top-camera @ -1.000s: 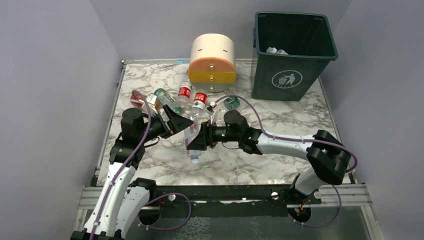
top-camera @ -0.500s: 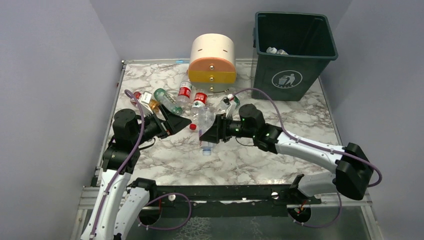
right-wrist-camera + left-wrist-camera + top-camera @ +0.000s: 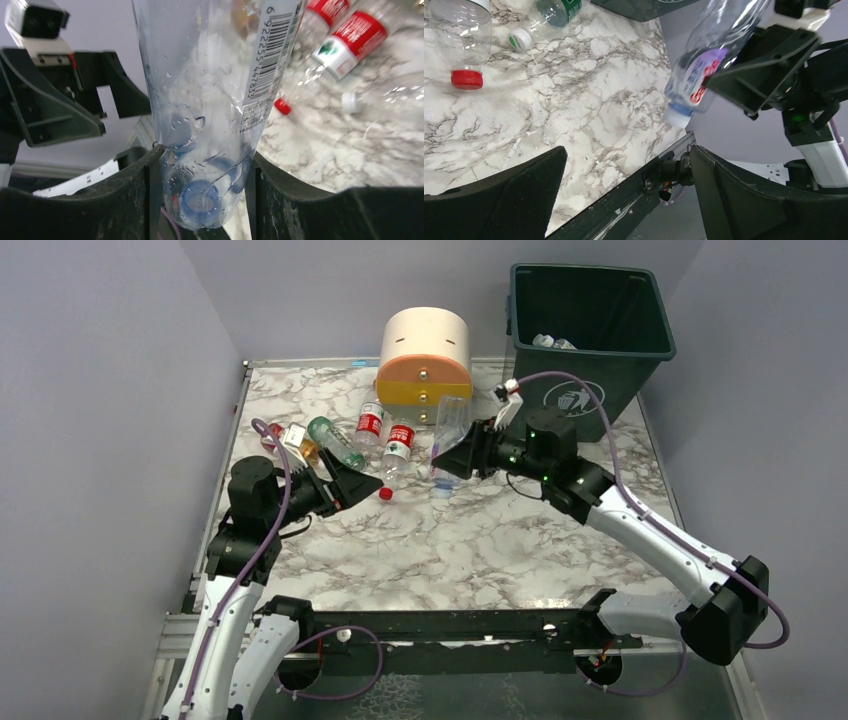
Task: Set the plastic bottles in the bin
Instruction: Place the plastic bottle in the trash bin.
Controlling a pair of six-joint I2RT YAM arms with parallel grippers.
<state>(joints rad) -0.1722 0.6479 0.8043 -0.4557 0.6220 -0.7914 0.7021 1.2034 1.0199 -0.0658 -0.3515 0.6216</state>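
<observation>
My right gripper [image 3: 455, 452] is shut on a clear bottle [image 3: 449, 435] with a blue cap, held cap-down above the table, left of the dark green bin [image 3: 600, 410]. In the right wrist view the bottle [image 3: 210, 100] sits pinched between the gripper's [image 3: 202, 160] two fingers. My left gripper [image 3: 365, 483] is open and empty, high over the table; in its own view [image 3: 626, 150] the held bottle [image 3: 704, 65] hangs ahead. Several bottles lie on the table: two red-labelled [image 3: 370, 423], [image 3: 398, 445], a green one [image 3: 335, 443], an orange one [image 3: 295, 440]. Bottles [image 3: 553, 341] lie inside the bin.
A cream-and-orange round drawer unit [image 3: 425, 355] stands at the back, left of the bin. A red cap [image 3: 385, 493] lies just off the left fingertips. Purple-grey walls close in both sides. The table's metal front rail [image 3: 634, 200] is near.
My right arm has lifted the clear bottle and carried it back and right, towards the bin. The left arm has barely moved.
</observation>
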